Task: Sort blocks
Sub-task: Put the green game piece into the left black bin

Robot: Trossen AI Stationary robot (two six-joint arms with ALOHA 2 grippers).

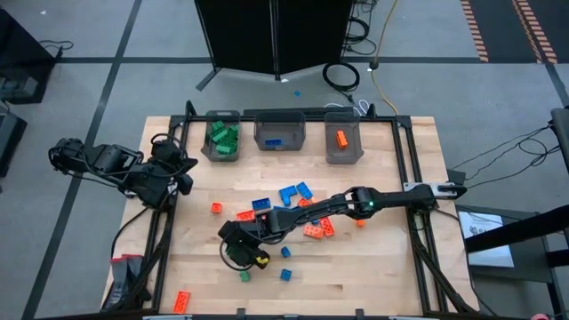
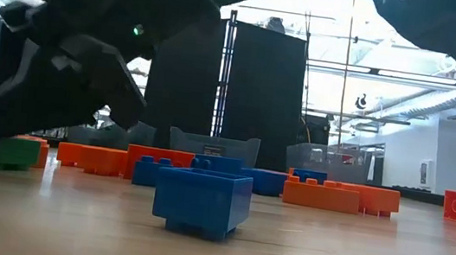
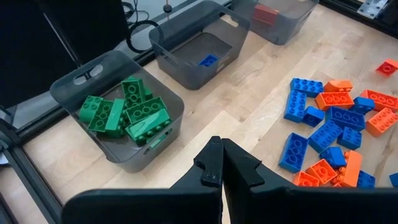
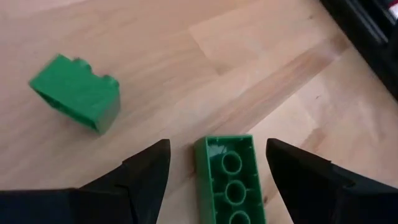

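**Down low: right claw spread over an upturned green brick**

Nearest, in the right wrist view, the right gripper (image 4: 214, 171) stands wide open, one finger (image 4: 140, 171) on each side of a long green block (image 4: 231, 180) lying on its back with its hollow underside showing. Neither finger clearly touches it, so nothing is gripped. A smaller green brick (image 4: 76, 93) lies apart toward the upper left of that frame.

From above, this gripper (image 1: 242, 249) sits at lower centre of the wooden table (image 1: 373, 267), with a small blue brick (image 1: 285, 275) just right of it. Beyond, at mid-frame, a loose cluster of blue and orange blocks (image 1: 298, 209) spreads out; one orange piece (image 1: 216, 208) lies alone to the left.

Left gripper (image 3: 217, 165) hangs over the table's left edge, fingers pressed together, holding nothing.

Farthest, along the top edge, stand three grey bins: the left bin (image 1: 221, 136) holds green bricks, the middle bin (image 1: 279, 132) one blue, the right bin (image 1: 343, 138) one orange.
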